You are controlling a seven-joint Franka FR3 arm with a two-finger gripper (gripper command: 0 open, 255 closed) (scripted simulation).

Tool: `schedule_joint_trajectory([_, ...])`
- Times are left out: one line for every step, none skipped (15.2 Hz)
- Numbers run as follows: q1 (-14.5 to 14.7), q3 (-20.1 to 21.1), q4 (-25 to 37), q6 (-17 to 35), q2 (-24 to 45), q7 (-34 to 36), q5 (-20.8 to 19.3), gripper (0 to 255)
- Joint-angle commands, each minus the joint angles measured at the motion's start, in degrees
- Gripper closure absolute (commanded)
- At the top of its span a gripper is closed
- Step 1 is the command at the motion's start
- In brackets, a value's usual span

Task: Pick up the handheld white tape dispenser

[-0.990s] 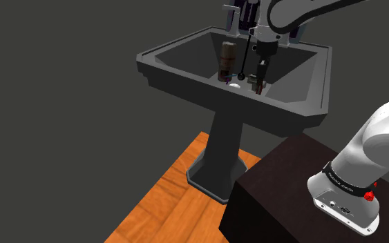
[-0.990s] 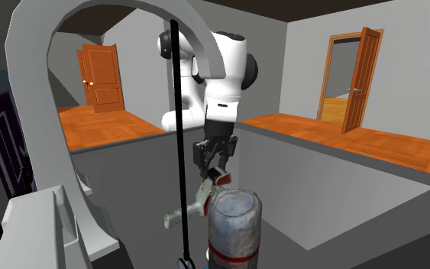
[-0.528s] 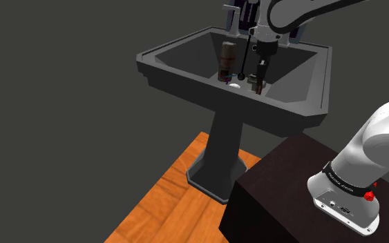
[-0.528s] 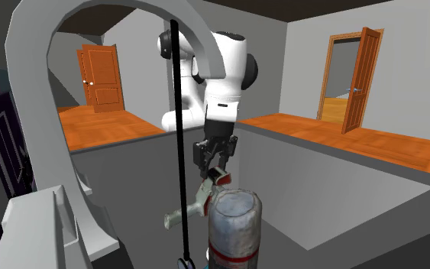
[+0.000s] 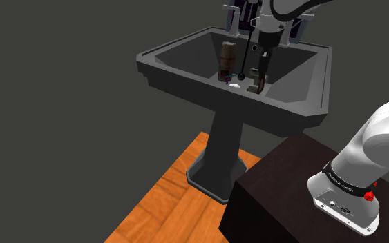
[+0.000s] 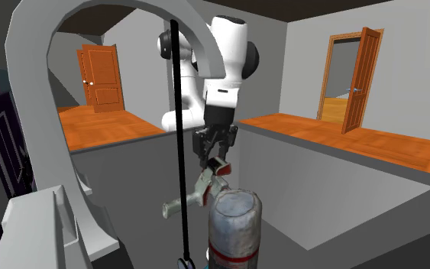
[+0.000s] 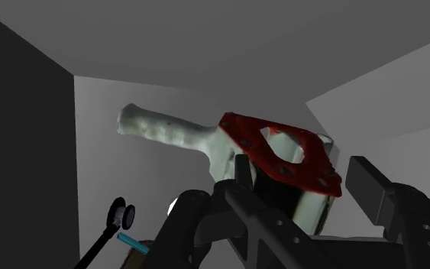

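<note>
The tape dispenser (image 7: 176,134) has a pale, whitish handle and a red side plate (image 7: 280,155). My gripper (image 7: 297,195) is shut on its body, the handle sticking out to one side. In the second exterior view the gripper (image 6: 215,157) hangs over the sink basin, and the dispenser (image 6: 192,199) slants down from it, clear of the basin floor. From the shoulder view the gripper (image 5: 260,67) holds the dispenser (image 5: 256,83) inside the dark basin.
A dark pedestal sink (image 5: 179,67) holds a brown-grey can (image 5: 226,62) with a red band (image 6: 234,228) right beside the dispenser. A grey faucet arch (image 6: 49,84) and a thin black rod (image 6: 177,130) stand close. The basin walls hem in the hand.
The gripper has risen a little and carried the dispenser up with it, so the handle now hangs higher beside the can.
</note>
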Motion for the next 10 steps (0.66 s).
schedule_joint_trajectory([0.0, 0.1, 1.1, -1.6, -0.4, -0.1, 0.1, 255])
schedule_joint_trajectory([0.0, 0.1, 1.8, -2.4, -0.6, -0.2, 0.1, 255])
schedule_joint_trajectory([0.0, 0.1, 2.5, -3.2, -0.7, -0.2, 0.1, 255])
schedule_joint_trajectory([0.0, 0.1, 3.2, -3.9, -0.8, -0.3, 0.1, 255])
schedule_joint_trajectory([0.1, 0.2, 3.8, -4.7, -0.9, -0.4, 0.2, 255])
schedule_joint_trajectory([0.1, 0.2, 4.5, -5.5, -1.0, -0.4, 0.2, 255])
schedule_joint_trajectory([0.1, 0.2, 5.3, -6.3, -1.0, -0.5, 0.2, 255])
schedule_joint_trajectory([0.1, 0.2, 6.0, -7.0, -1.1, -0.6, 0.2, 255])
schedule_joint_trajectory([0.1, 0.2, 6.1, -7.2, -1.1, -0.6, 0.3, 255])
schedule_joint_trajectory([0.1, 0.2, 6.1, -7.2, -1.1, -0.6, 0.3, 255])
